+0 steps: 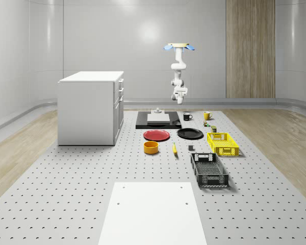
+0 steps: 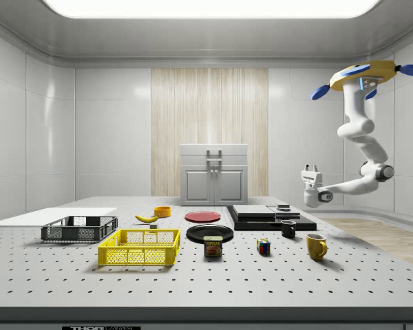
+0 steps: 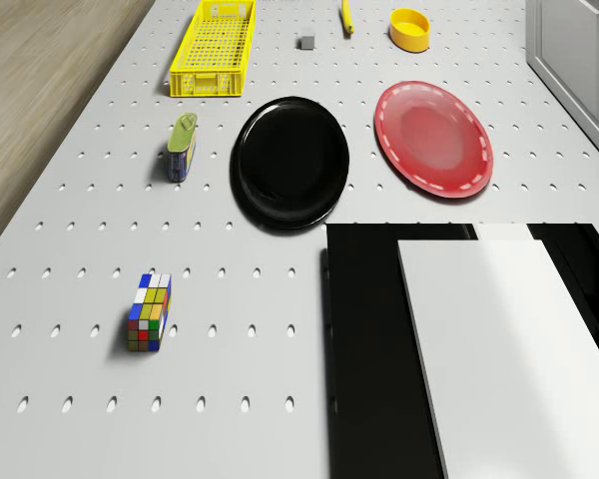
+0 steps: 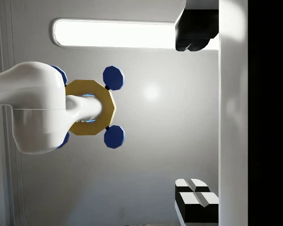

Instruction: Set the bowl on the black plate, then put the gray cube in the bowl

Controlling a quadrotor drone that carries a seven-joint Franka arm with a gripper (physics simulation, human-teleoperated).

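On the whole-scene view's left, the yellow bowl (image 1: 151, 147) is sitting on the surface (image 1: 66, 178) just in front of a red plate (image 1: 157, 135). Further right, the drone (image 1: 179, 47) is hovering high over the surface's far end, with the tool (image 1: 179, 97) hanging in the air, fingers spread wide and grasping nothing. Right again, the black plate (image 1: 189, 133) is lying bare, and the gray cube (image 1: 191, 148) is resting near its front.

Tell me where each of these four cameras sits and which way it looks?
Whole-scene: high at the table's near end, showing the drone hovering over the table's far end.
Side: table height, sideways; drone at its right, gripper.
Drone: on the body, looking down at the black plate.
Wrist: faces up at the drone.
Shared: black plate, bowl.
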